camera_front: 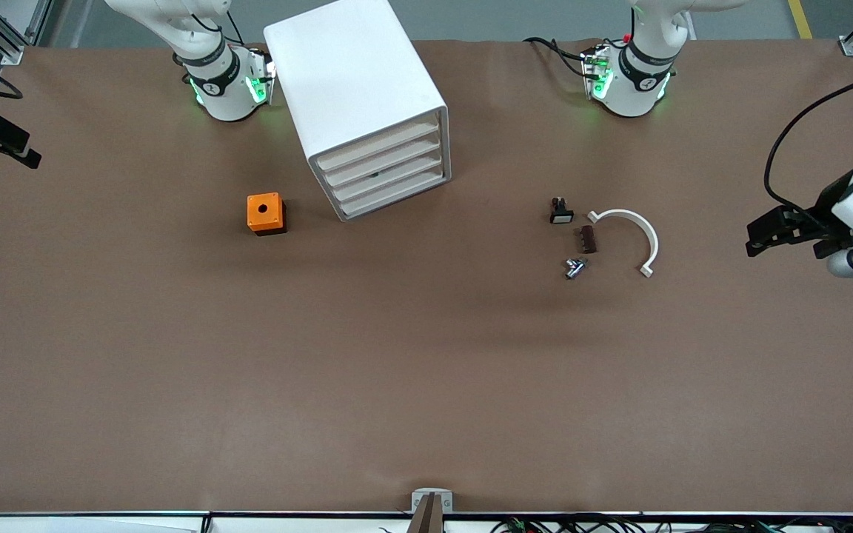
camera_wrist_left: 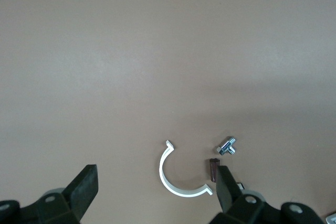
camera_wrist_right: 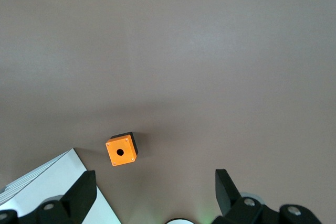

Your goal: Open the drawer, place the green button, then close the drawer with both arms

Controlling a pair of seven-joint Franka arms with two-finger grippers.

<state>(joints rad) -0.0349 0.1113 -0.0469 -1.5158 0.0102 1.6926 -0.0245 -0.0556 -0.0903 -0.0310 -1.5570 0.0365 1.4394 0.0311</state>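
Brown matting covers the table (camera_front: 175, 370), and nothing has started: all four drawers of the white cabinet (camera_front: 356, 81) sit flush, so opening one comes first. I'd take the drawer (camera_front: 386, 178) with the dark spot on its front. The fronts are angled partly toward the left arm's end of the table, so I'd pull straight along that angle, not square to the table edge, to avoid dragging the cabinet. The right gripper (camera_front: 19, 152) hangs over the right arm's end, fingers spread wide and empty, with the orange box (camera_wrist_right: 121, 151) below its camera. The left gripper (camera_wrist_left: 155, 170) hangs over the left arm's end, equally wide and empty. I take the button (camera_front: 574, 268) to be the small shiny piece nearer the front camera than the brown block (camera_front: 588, 238) and the white-faced switch (camera_front: 560, 211), beside the white half-ring (camera_front: 637, 229); I see no green cap. It lies on its side, long axis diagonal, the farther end tipped toward the left arm's end; I can't tell which end is the cap.
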